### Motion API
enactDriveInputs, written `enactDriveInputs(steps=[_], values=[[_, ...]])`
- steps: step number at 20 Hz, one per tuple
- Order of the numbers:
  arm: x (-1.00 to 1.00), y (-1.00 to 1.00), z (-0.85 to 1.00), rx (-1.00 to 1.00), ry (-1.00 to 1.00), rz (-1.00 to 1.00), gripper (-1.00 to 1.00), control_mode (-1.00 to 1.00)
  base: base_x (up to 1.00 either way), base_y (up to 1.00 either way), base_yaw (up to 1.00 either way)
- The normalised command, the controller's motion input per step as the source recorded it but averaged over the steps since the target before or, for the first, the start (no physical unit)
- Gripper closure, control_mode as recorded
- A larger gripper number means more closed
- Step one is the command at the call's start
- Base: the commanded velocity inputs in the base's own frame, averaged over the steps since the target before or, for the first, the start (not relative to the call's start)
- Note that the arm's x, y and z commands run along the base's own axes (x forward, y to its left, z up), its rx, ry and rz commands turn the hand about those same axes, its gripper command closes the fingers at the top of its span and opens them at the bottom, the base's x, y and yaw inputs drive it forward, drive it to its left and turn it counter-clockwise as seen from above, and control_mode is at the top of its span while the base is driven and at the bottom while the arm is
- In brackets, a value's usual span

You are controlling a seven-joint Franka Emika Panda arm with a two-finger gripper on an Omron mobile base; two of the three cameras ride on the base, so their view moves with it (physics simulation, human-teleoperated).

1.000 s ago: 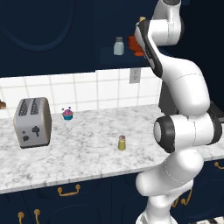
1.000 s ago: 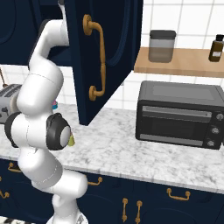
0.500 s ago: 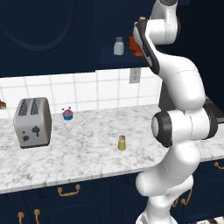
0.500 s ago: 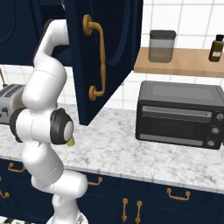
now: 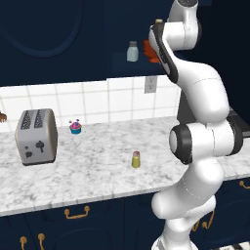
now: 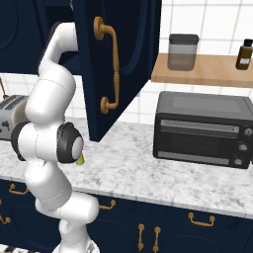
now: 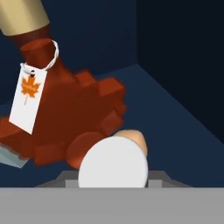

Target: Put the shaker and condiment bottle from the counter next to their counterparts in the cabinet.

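Note:
The peach-orange condiment bottle [image 7: 133, 141] with its whitish cap stands on the dark shelf of the navy cabinet [image 7: 175, 122]. It touches or nearly touches the dark red maple-leaf bottle [image 7: 65, 118], just to its right in the hand view. My gripper [image 7: 113, 176] is over the cap, its fingertips hidden behind it, and looks shut on the bottle. In the left base view the arm reaches up to the shelf [image 5: 122, 66], where the grey-blue shaker [image 5: 132, 51] stands left of the leaf bottle [image 5: 149, 52]. The yellow-green shaker [image 5: 136, 159] stands on the marble counter [image 5: 97, 176].
A toaster [image 5: 35, 136] and a small cupcake [image 5: 75, 127] sit on the counter's left part. The open navy cabinet door [image 6: 123, 59] hangs beside the arm. A black toaster oven [image 6: 202, 131] stands to the right under a wooden shelf [image 6: 212, 74] with a jar [image 6: 183, 52].
The arm's elbow and upper links have shifted slightly while the hand stays up at the cabinet shelf. The things on the counter have not moved.

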Motion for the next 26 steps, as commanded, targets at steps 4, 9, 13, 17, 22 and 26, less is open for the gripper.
enactDriveInputs(steps=[4,9,13,17,22,26], values=[[0.02,0.0,-0.34,0.0,0.0,0.0,-1.0,-1.0,0.0,0.0,0.0],[0.03,0.0,-0.23,0.0,0.0,0.0,-1.0,-1.0,0.0,0.0,0.0],[0.02,0.0,-0.2,0.0,-0.01,0.0,-1.0,-1.0,0.0,0.0,0.0],[0.04,0.0,-0.22,0.0,0.0,0.0,-1.0,-1.0,0.0,0.0,0.0],[0.45,0.07,-0.05,-0.03,0.0,0.0,-1.0,-1.0,0.0,0.0,0.0],[0.57,0.16,0.0,-0.07,0.0,0.0,-1.0,-1.0,0.0,0.0,0.0]])
